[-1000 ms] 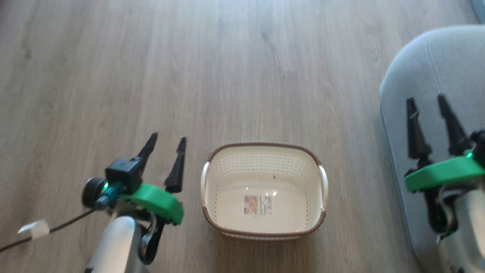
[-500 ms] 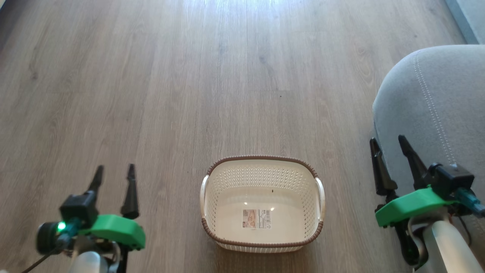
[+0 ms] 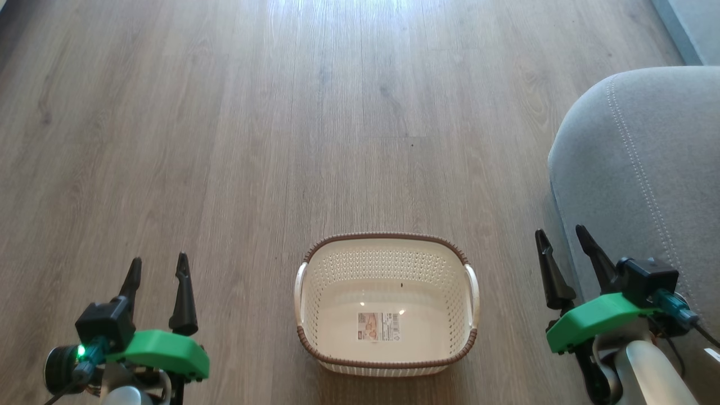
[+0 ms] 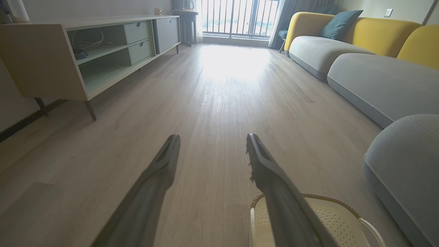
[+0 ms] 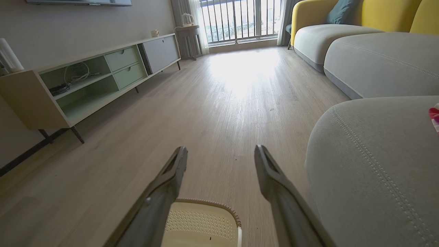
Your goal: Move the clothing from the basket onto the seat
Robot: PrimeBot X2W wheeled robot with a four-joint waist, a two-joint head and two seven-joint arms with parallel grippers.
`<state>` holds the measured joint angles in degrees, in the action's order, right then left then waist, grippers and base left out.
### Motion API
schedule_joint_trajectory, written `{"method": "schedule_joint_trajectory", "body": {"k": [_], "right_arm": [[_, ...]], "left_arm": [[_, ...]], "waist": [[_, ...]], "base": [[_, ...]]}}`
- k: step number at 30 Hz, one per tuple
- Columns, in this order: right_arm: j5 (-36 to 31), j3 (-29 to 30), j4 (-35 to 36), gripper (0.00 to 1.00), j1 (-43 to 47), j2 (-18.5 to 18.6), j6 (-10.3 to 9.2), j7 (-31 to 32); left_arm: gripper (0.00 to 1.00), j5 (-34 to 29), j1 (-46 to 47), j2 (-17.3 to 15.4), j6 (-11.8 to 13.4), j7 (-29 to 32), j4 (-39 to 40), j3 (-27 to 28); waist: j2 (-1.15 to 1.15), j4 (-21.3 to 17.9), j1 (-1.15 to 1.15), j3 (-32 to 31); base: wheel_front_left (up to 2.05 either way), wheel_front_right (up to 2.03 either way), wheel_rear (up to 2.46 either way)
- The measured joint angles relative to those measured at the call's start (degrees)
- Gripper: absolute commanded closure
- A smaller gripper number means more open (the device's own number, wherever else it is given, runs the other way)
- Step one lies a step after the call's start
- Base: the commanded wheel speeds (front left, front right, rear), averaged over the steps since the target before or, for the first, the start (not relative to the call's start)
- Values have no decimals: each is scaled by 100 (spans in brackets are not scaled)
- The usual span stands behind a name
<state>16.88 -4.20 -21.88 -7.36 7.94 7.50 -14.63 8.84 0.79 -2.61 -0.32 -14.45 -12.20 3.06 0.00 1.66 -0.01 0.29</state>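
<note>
The cream laundry basket (image 3: pixel 388 235) stands on the wood-look floor (image 3: pixel 281 140) straight ahead of the robot in the head view. Its perforated walls, brown woven-look rim and white side handles are plainly visible. Its smooth bottom lies in full sight with a printed label (image 3: pixel 381 325) stuck at the middle.

The left end effector (image 3: pixel 158 260) hangs over the floor to the left of the basket, well apart from it. Its two dark fingers are spread wide with nothing between them. The right end effector (image 3: pixel 559 230) hangs to the right of the basket, just beside the rounded corner of the grey seat (image 3: pixel 647 169). Its fingers are likewise spread wide and grip nothing.

Pale double stitching runs along the seat's edge. In the right wrist view a small piece of red and white fabric, the clothing (image 5: pixel 435 116), lies on top of the seat at the picture's right edge; most of it is cut off.

Both wrist views look down the room. A low media cabinet (image 4: pixel 85 55) stands on the left and a yellow-backed sofa (image 4: pixel 377 34) with a teal cushion (image 4: pixel 339 22) on the right. A barred window (image 4: pixel 236 17) closes the far end.
</note>
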Motion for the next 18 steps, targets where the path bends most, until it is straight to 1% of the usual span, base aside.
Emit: {"method": "schedule_joint_trajectory", "body": {"k": [17,18], "right_arm": [[-133,-10,-65,0,-15,-7,0,0],[-133,-10,-65,0,-15,-7,1,0]], "left_arm": [[0,119,0,1,-9,0,-43,-11],[0,129,1,1,-45,0,-49,-16]], "waist": [[0,-49,0,34],[0,-53,0,36]], "base": [[0,0,0],[0,0,0]]}}
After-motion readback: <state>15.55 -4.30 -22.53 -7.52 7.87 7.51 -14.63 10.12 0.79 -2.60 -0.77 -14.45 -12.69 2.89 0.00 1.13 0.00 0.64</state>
